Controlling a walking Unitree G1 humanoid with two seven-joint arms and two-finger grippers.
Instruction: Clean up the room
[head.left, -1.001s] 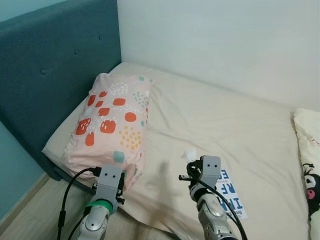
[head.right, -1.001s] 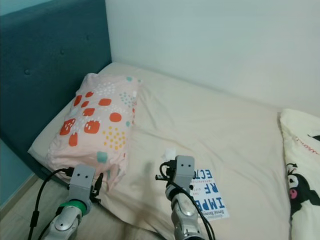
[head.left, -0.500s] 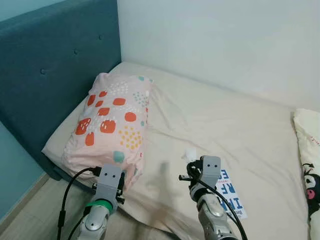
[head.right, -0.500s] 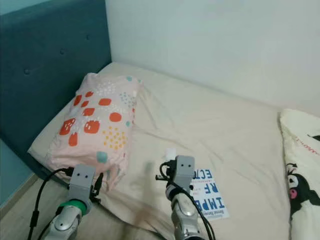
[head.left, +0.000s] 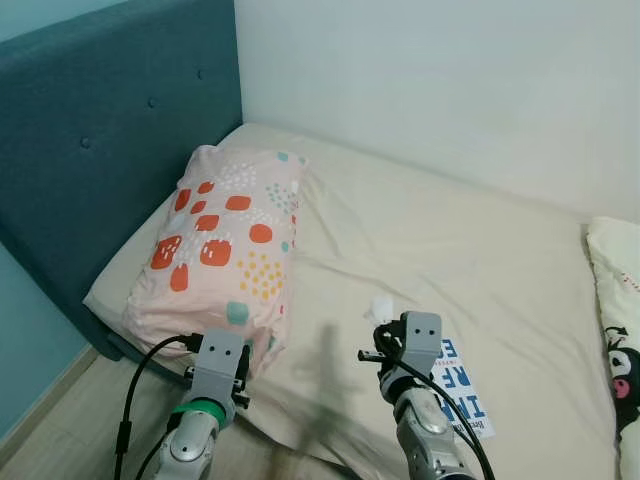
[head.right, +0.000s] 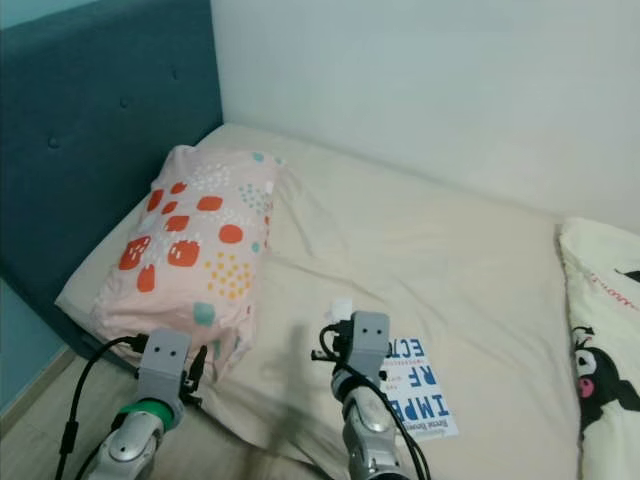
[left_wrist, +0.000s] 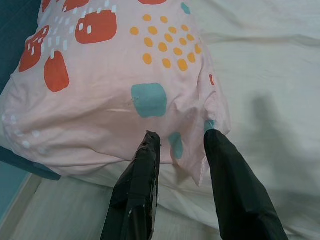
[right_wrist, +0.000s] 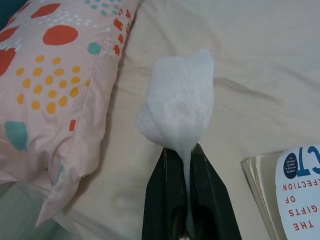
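- My right gripper (right_wrist: 182, 152) was clamped on a crumpled white tissue (right_wrist: 178, 102), pinched at its lower end and held above the cream bedsheet (head.left: 450, 240).
- A white booklet with blue lettering (head.left: 458, 390) lay flat on the sheet just beside my right arm.
- My left gripper (left_wrist: 180, 142) stood with fingers apart, grasping nothing, its tips near the lower edge of the pink pillow with red, orange and teal spots (head.left: 235, 240).
- The pillow lay against the teal padded headboard (head.left: 110, 150).
- A white cartoon-printed cover (head.left: 620, 330) lay at the bed's far right.
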